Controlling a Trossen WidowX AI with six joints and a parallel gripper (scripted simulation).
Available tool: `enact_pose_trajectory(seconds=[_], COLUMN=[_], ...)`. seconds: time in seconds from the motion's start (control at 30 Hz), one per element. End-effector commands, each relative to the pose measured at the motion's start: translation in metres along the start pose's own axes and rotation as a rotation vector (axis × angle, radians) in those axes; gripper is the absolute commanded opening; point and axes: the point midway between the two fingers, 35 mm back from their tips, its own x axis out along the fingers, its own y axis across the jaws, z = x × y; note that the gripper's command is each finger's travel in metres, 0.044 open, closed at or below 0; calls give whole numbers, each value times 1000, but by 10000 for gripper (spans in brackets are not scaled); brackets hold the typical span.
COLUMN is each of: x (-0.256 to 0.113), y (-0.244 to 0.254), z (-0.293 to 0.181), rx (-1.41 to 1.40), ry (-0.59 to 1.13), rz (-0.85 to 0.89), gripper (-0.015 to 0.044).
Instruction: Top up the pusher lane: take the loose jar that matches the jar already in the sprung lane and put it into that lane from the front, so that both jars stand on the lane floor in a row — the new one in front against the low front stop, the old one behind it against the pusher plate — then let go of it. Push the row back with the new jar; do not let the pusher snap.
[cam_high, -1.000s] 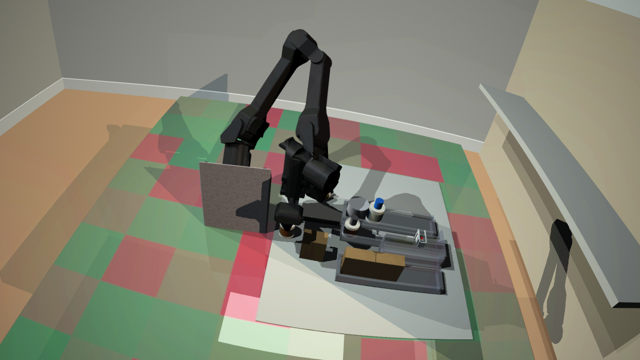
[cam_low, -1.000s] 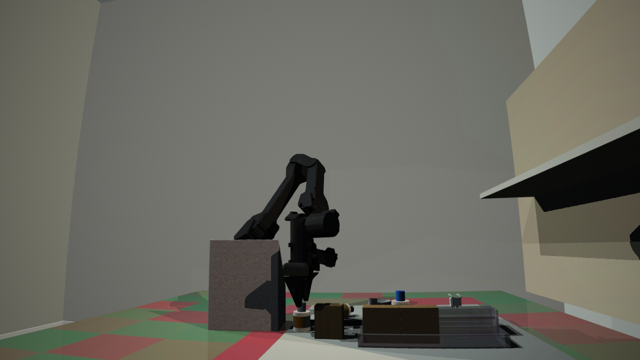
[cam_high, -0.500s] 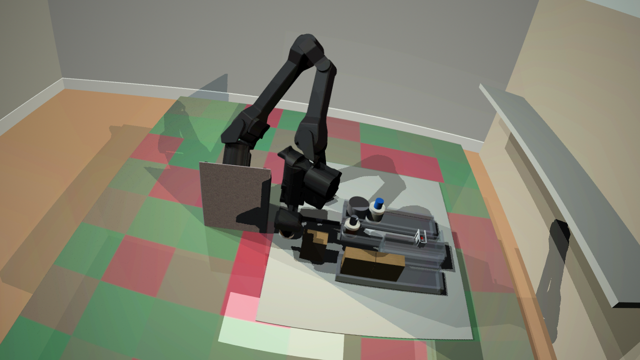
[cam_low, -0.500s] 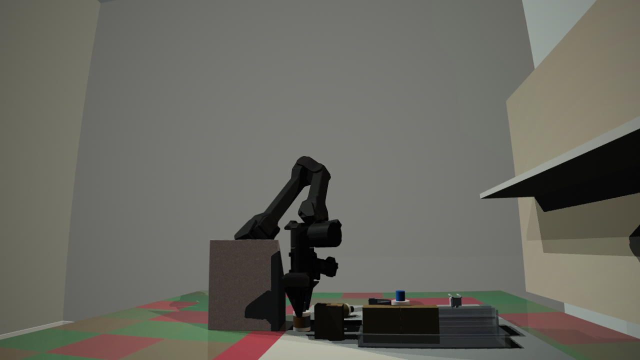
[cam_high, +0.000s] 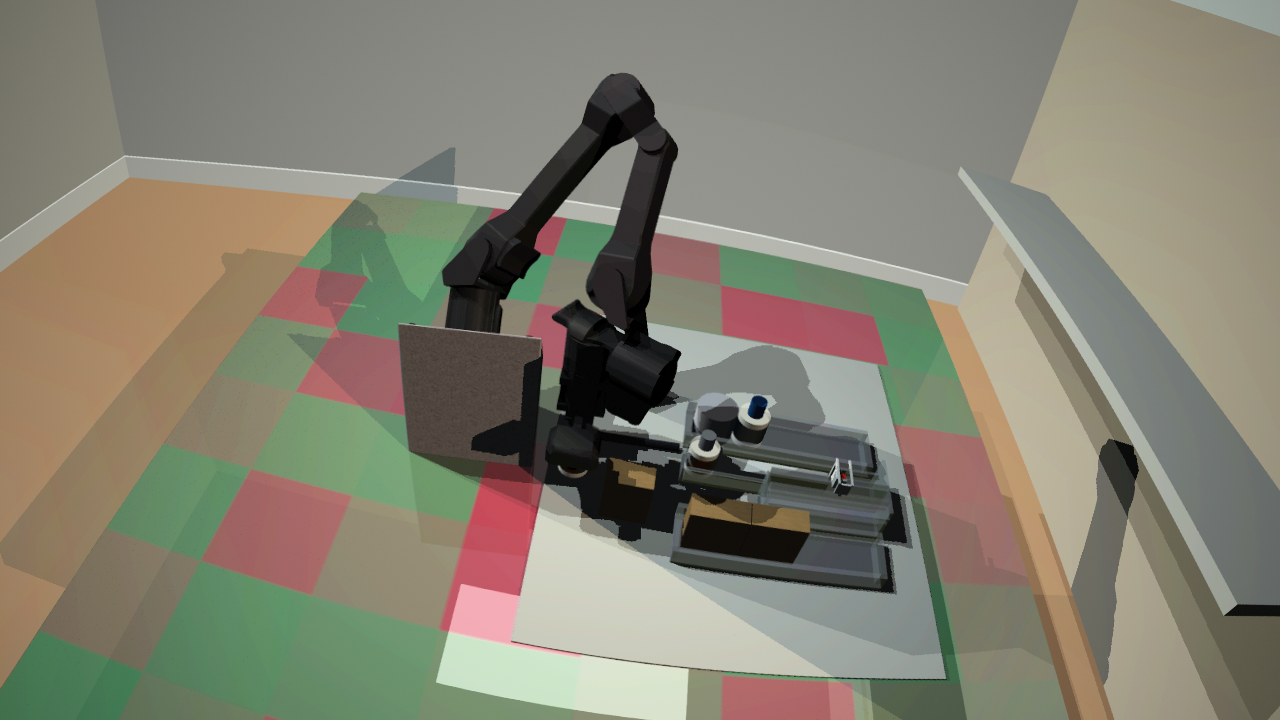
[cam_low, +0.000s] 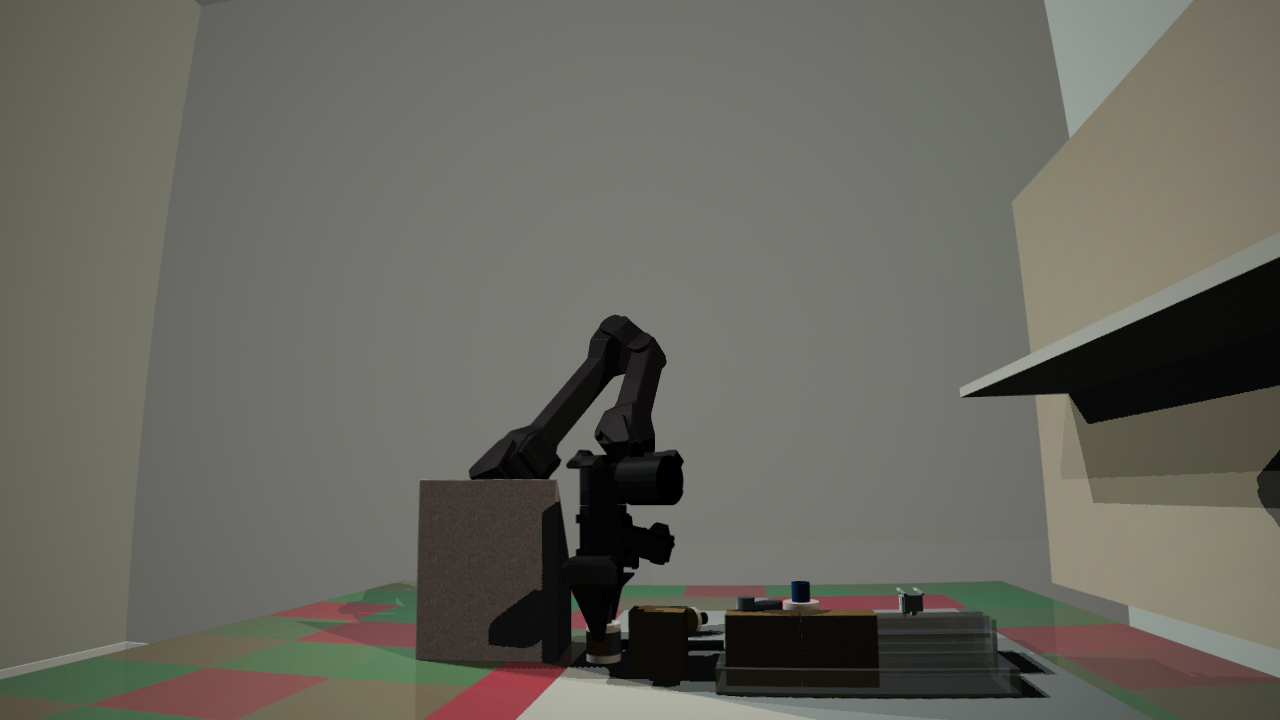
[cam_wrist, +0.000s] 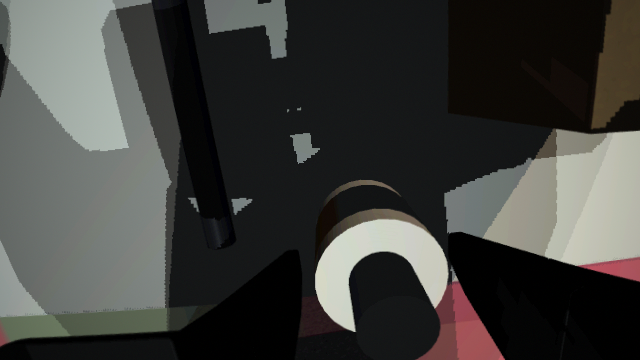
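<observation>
A loose amber jar with a white shoulder and dark cap (cam_low: 603, 646) (cam_wrist: 332, 285) stands upright near the pedestal. My gripper (cam_low: 597, 630) (cam_wrist: 374, 253) points down with its fingers on either side of this jar. The fingers stand partly open, with a thin gap on the left of the jar and hardly any on the right in the wrist view. A similar jar with a grey cap (cam_high: 704, 450) stands at the front of the clear middle lane (cam_high: 863, 514). The pusher plate behind it cannot be made out. Another jar (cam_low: 694, 617) lies tipped over behind the wooden block.
A wooden block (cam_high: 631, 479) (cam_low: 657, 642) (cam_wrist: 515, 60) stands beside the loose jar. A dark rod (cam_high: 640, 441) (cam_wrist: 192, 110) lies on its other side. Neighbouring lanes hold a blue-capped jar (cam_high: 754, 420), a grey cylinder (cam_high: 716, 413) and wooden blocks (cam_high: 747, 528). A shelf (cam_high: 1118, 340) juts out at the right.
</observation>
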Motion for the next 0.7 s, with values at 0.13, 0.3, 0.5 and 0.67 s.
enact_pose_trajectory(seconds=[0.13,0.3,0.5,0.67], x=[1,-6,-36,-64], y=[0,-1,-4,-3], z=[-1,2,7,8], rx=[5,5,7,8], ry=[1,-1,-3,-2], rz=[4,0,-9,-11], gripper=[144,32,0,0])
